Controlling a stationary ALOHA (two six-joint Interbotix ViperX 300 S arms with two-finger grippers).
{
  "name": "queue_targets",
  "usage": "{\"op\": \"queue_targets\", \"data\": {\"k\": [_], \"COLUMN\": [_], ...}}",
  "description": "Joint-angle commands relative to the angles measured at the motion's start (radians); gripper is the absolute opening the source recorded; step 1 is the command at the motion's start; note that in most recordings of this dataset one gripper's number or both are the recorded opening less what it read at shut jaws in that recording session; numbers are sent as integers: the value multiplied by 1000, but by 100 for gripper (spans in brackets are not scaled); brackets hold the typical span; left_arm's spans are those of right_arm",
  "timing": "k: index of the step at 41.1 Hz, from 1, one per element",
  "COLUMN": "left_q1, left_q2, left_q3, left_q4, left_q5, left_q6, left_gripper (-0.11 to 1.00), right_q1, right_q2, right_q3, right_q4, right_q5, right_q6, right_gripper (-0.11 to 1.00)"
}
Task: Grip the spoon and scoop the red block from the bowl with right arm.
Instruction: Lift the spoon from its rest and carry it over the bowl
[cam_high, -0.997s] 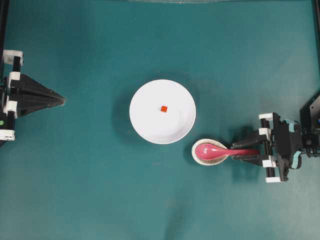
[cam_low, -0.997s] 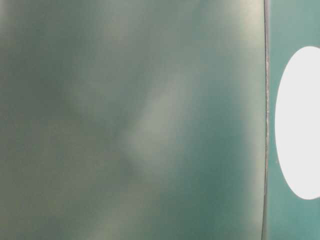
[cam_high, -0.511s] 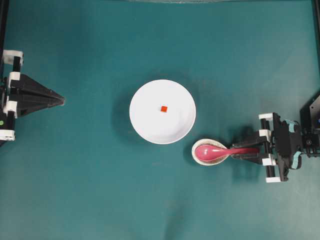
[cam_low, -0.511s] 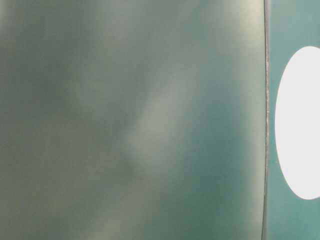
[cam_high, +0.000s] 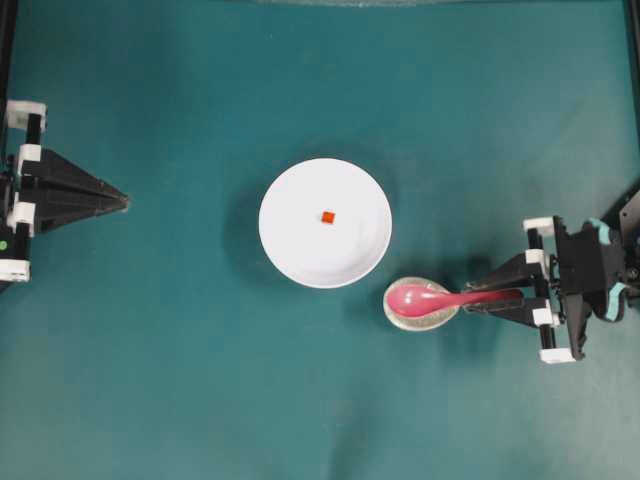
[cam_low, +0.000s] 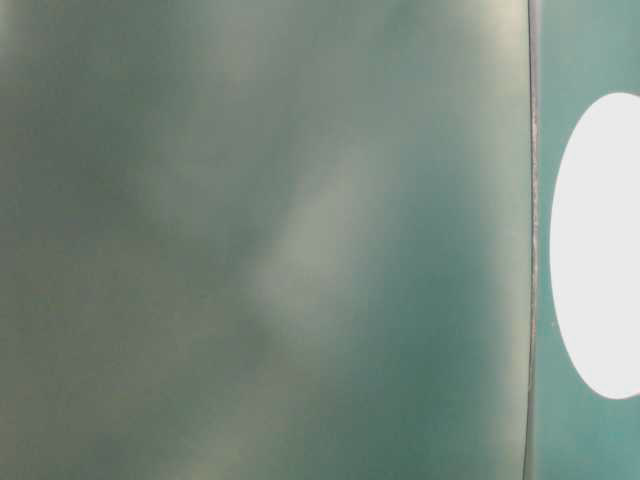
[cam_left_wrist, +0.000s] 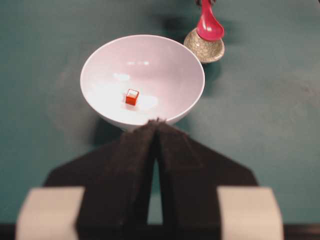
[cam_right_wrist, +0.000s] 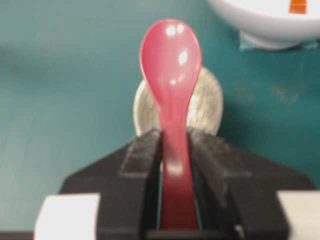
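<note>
The pink spoon (cam_high: 418, 298) lies with its scoop over the speckled rest, handle pointing right. My right gripper (cam_high: 470, 297) is shut on the handle. In the right wrist view the black fingers (cam_right_wrist: 145, 155) press both sides of the spoon (cam_right_wrist: 171, 55) handle, at the gripper (cam_right_wrist: 174, 137). The white bowl (cam_high: 300, 250) stands up and left of the spoon, with the red block (cam_high: 327, 217) near its centre. The left wrist view shows the bowl (cam_left_wrist: 170, 70), the block (cam_left_wrist: 132, 96) and the spoon (cam_left_wrist: 210, 26) beyond it. My left gripper (cam_high: 125, 203) rests shut at the far left, holding nothing.
A small speckled rest (cam_high: 402, 318) sits under the scoop, just right of the bowl's lower rim; it also shows as the rest (cam_right_wrist: 210, 102) behind the spoon. The table-level view is a blur with a white oval (cam_low: 600, 250) at its right. Green mat surrounds everything.
My right gripper has closed on the spoon handle and drawn slightly to the right. The scoop has shifted a little over the rest. The left arm, bowl and block are unmoved.
</note>
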Motion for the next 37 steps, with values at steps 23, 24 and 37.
{"op": "queue_targets", "data": {"k": [23, 24, 37], "left_q1": [-2, -2, -3], "left_q2": [8, 8, 8], "left_q3": [-18, -18, -18], "left_q4": [2, 2, 2], "left_q5": [-3, -3, -6], "left_q6": [-2, -2, -2], "left_gripper": [1, 1, 1], "right_q1": [-268, -288, -462], "right_q2": [-334, -337, -342], "right_q3": [-281, -302, -492], "right_q4": [-2, -2, -2], "right_q5": [655, 699, 1029], "right_q6": [-235, -249, -261], "right_gripper": [25, 25, 25]}}
